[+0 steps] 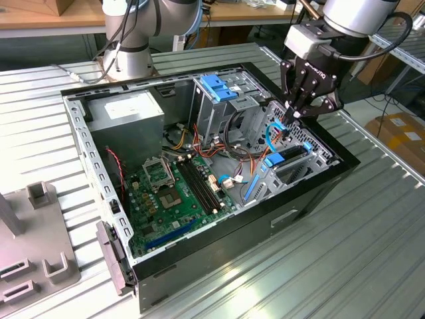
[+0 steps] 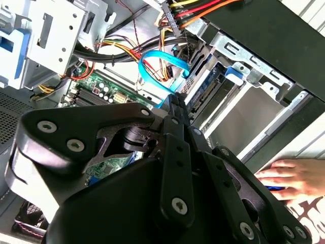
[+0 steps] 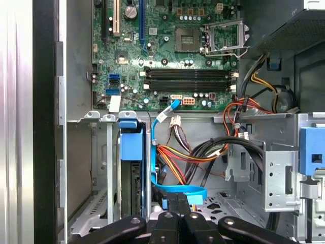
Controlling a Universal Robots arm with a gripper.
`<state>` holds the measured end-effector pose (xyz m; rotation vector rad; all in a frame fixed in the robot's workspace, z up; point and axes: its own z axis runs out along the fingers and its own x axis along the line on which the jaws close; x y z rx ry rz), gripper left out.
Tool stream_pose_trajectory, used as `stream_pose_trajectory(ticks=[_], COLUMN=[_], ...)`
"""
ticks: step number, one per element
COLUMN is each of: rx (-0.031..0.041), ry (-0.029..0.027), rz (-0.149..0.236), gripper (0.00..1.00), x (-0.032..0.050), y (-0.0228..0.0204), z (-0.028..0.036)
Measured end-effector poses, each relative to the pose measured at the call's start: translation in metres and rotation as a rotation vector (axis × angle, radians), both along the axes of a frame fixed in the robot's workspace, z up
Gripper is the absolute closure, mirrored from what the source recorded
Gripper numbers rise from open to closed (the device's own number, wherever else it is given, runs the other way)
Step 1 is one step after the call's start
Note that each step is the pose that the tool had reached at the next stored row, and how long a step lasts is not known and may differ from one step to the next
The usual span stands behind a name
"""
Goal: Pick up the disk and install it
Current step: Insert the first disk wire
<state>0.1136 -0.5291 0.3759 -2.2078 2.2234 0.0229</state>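
Grey-metal disk in bright blue plastic carrier (image 3: 131, 145) already stands on edge in the drive bay, at the exterior view's right of the open black PC case (image 1: 212, 259). Gripper (image 1: 295, 111) hovers near, above the bay. Fingers narrow, pinched together, not on disk. Pick-up done, seating looks near complete; cabling unclear.

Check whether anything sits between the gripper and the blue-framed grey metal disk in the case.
Yes: a light-blue flat cable loops right at the black gripper, between it and the grey-metal disk in its bright blue plastic carrier, slotted upright beside the cable.
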Motion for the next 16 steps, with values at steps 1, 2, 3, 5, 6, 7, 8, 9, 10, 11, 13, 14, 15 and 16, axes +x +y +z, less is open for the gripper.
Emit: stream_pose_trajectory(ticks=[1,2,3,5,6,7,8,9,10,11,13,14,15,16], rx=[0.0000,-0.0003,-0.0003,-0.0001,0.0000,-0.0001,-0.0001,-0.0002,-0.0002,-0.0007,-0.0015,-0.0023,-0.0030,-0.0036], ry=[-0.0001,0.0000,0.0000,0.0000,0.0000,0.0000,0.0000,0.0000,-0.0001,0.0000,0.0005,0.0011,0.0018,0.0023], rz=[0.000,0.000,0.000,0.000,0.000,0.000,0.000,0.000,0.000,0.000,0.000,0.000,0.000,0.000], gripper=[0.89,0.89,0.89,0.89,0.89,0.83,0.76,0.64,0.64,0.64,0.64,0.64,0.64,0.64], x=[0.0014,0.0015,0.0015,0.0015,0.0015,0.0015,0.0015,0.0015,0.0017,0.0022,0.0028,0.0032,0.0035,0.0037], y=[-0.0001,-0.0001,-0.0001,-0.0001,-0.0001,-0.0001,-0.0001,-0.0001,-0.0001,-0.0004,-0.0013,-0.0023,-0.0032,-0.0039], z=[-0.0033,-0.0036,-0.0036,-0.0037,-0.0038,-0.0037,-0.0038,-0.0039,-0.0047,-0.0053,-0.0061,-0.0066,-0.0070,-0.0073])
